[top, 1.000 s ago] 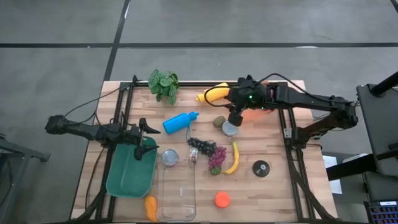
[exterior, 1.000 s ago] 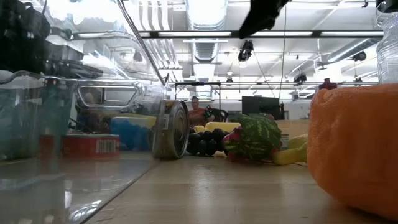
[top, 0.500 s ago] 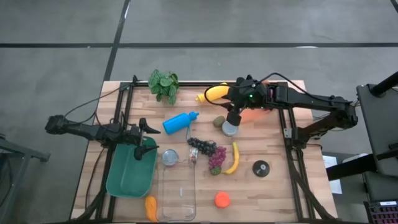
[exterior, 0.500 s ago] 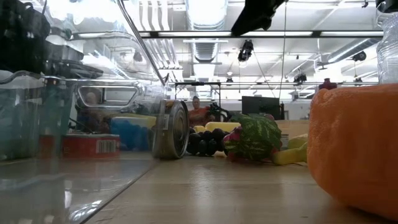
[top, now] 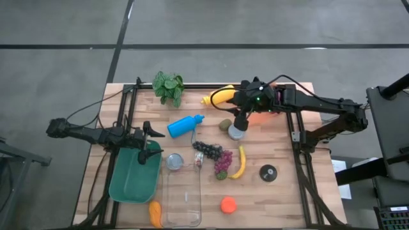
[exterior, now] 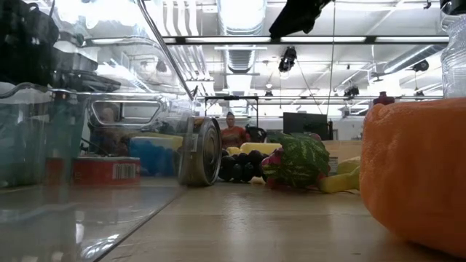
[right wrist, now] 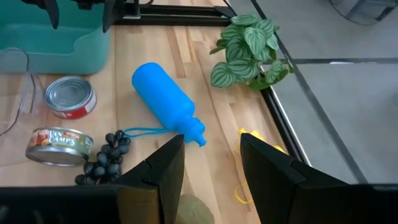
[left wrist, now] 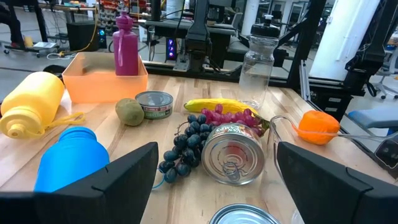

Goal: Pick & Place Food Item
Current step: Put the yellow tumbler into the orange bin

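Brown kiwi (top: pixel 225 124), right tool (top: pixel 240 121) parted just beside

A leafy green plant (top: pixel 169 86) stands at the table's (top: pixel 281 191) far edge, near a blue bottle (top: pixel 184 125) lying on its side

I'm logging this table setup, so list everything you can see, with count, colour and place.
plant: 1, green, table's top-left in high view
squeeze bottle: 1, yellow, right of plant
water bottle: 1, blue, lying mid-table
kiwi: 1, brown, beside small tin
small tin: 1, silver, under right hand
dark grapes: 1 bunch, centre
red grapes: 1 bunch, beside banana
banana: 1, yellow
cans: 2, silver, by clear box
clear box: 1, transparent
bin: 1, teal, left
orange: 1, orange
clear bottle: 1, black lid, right
left hand: open, over bin
right hand: open, above small tin
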You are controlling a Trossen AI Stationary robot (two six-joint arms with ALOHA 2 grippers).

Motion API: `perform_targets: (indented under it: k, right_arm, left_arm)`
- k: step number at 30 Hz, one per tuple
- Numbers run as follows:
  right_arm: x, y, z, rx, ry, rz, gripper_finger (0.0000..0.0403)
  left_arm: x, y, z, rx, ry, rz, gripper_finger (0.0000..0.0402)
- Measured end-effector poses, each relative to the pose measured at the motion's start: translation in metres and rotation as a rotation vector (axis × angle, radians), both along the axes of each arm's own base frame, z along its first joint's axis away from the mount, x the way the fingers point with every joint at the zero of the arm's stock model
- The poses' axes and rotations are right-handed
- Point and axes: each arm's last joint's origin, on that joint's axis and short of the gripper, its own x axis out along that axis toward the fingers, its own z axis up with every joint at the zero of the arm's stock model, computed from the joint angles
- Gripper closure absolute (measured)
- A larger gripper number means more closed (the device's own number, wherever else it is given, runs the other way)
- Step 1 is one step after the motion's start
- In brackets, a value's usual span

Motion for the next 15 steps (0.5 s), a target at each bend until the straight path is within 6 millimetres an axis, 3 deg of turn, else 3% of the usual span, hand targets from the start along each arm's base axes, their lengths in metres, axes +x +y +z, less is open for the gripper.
perform_targets:
  k: [15]
  right_arm:
    - [0.013,-0.004,-0.017,0.01,0.055,-0.045,0.025]
  left_arm:
    - [0.0,0.0,0.0,0.0,0.0,0.0,0.0066]
